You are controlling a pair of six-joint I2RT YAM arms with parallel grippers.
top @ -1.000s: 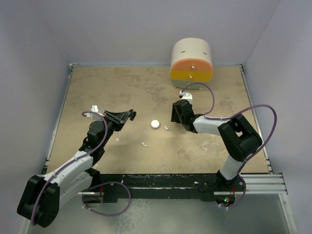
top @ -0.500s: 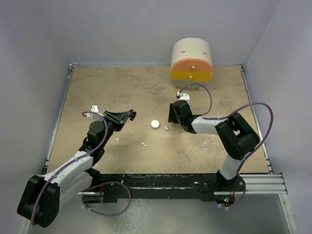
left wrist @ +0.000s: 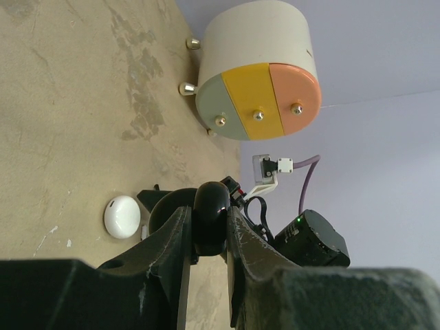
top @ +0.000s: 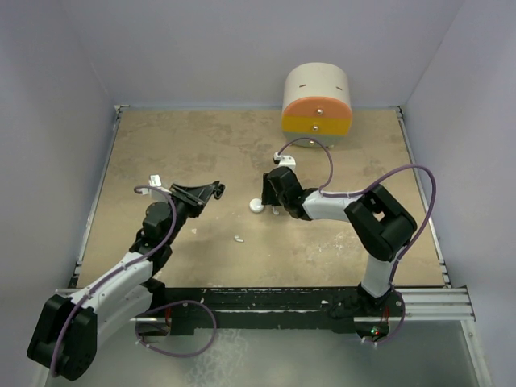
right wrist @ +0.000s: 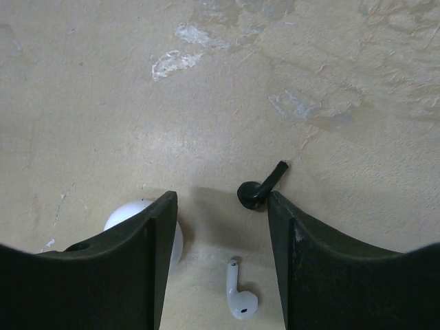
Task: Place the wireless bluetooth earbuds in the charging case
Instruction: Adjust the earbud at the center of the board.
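Observation:
My right gripper (top: 272, 200) is open and low over the table, just right of the round white charging case (top: 256, 205). In the right wrist view a white earbud (right wrist: 240, 297) lies between my fingers. A black earbud (right wrist: 260, 187) touches the right finger's tip (right wrist: 282, 213), and the white case (right wrist: 127, 212) shows behind the left finger. Another white earbud (top: 239, 239) lies nearer the front. My left gripper (top: 211, 191) is shut on a glossy black rounded case (left wrist: 210, 214) and holds it above the table. The second black earbud is not in view.
A round cream drawer unit (top: 317, 101) with orange and yellow fronts stands at the back edge; it also shows in the left wrist view (left wrist: 258, 75). The white case (left wrist: 124, 216) and my right arm's wrist (left wrist: 309, 237) lie ahead of the left gripper.
My right gripper has moved left toward the white case and now straddles a white earbud, beside the black one. The left arm has not moved.

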